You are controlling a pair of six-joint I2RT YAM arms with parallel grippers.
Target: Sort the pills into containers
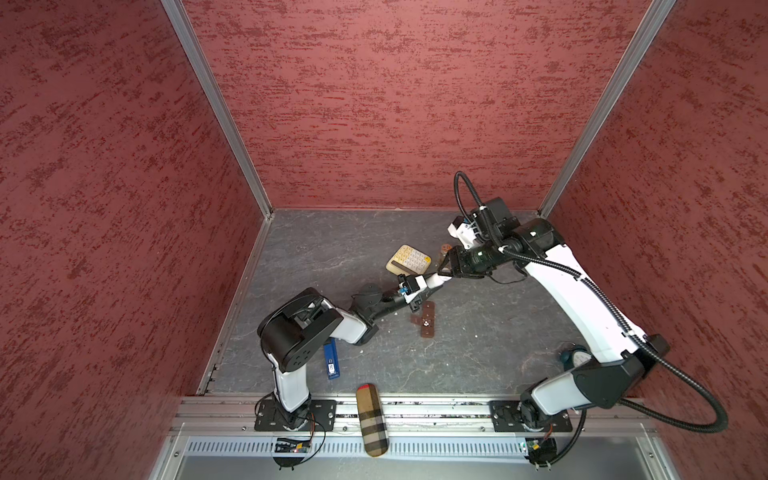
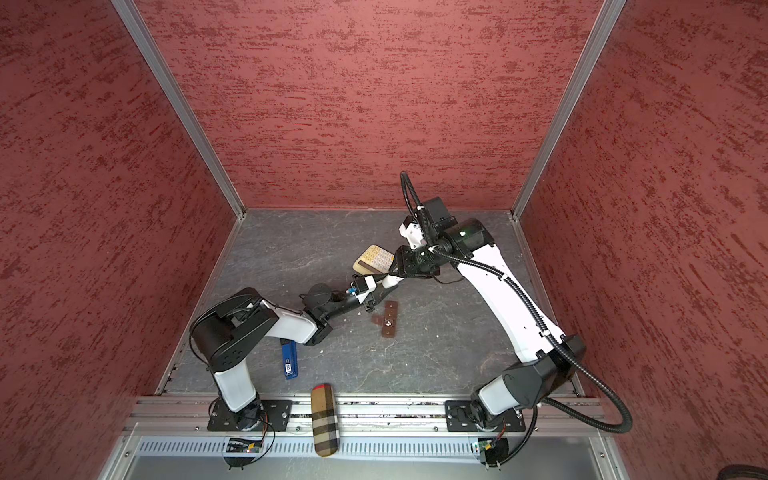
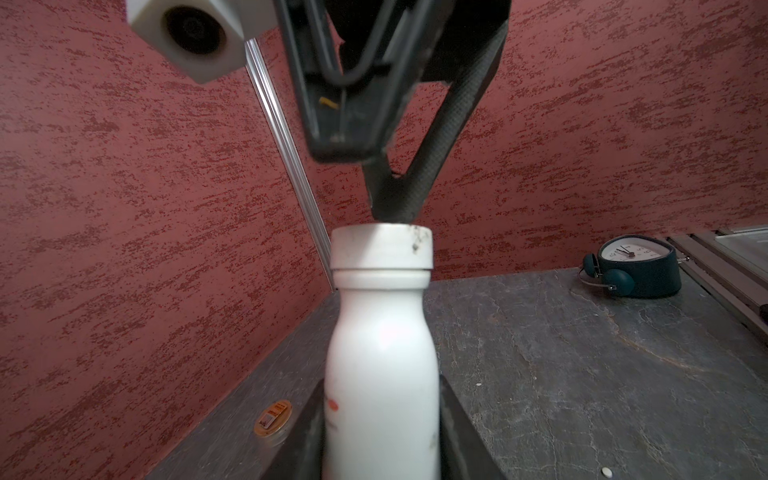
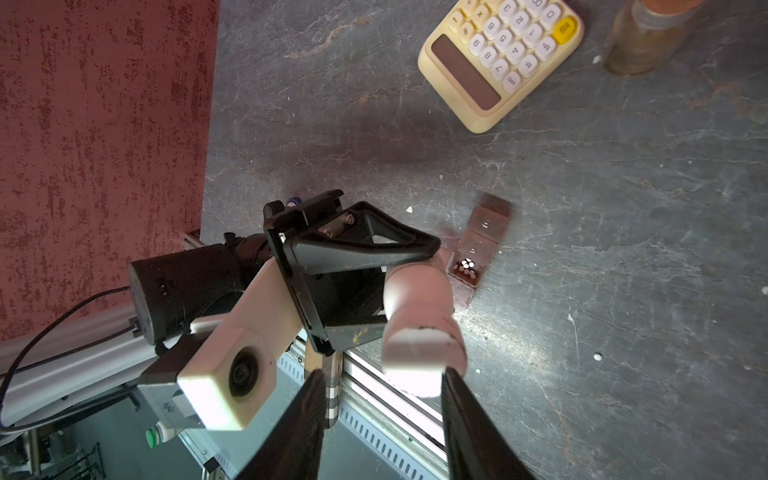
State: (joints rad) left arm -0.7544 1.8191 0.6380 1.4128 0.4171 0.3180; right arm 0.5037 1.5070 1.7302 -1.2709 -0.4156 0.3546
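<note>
In both top views the left gripper (image 1: 436, 279) holds the white bottle (image 1: 432, 281) above the table, with its cap end turned toward the right gripper (image 1: 446, 271). We judge that 1 arm steadies the bottle so the other can work the cap. The pill organizer (image 1: 428, 319) lies flat near mid-table, just beside the left gripper on the arm-base side. It has 1 lid flapped open and white specks inside. The calculator (image 2: 374, 258) sits just beyond the grippers.

In the left wrist view, the left gripper's fingers (image 3: 457, 432) clamp the bottle's body from both sides. A finger of the right gripper touches the top edge of the cap (image 3: 381, 249). A loose pill (image 3: 606, 471) lies on the table, well apart from the alarm clock (image 3: 636, 270).

In the right wrist view, the right gripper's jaws stand apart and straddle the cap. A gap shows on 1 side, so we read no grip yet. Past the bottle, the organizer is a dark brown, translucent strip of lidded compartments. The pills (image 4: 466, 266) are small, white and round, and they cluster in the 1 open compartment. An amber bottle (image 4: 648, 37) stands beside the calculator.
</note>
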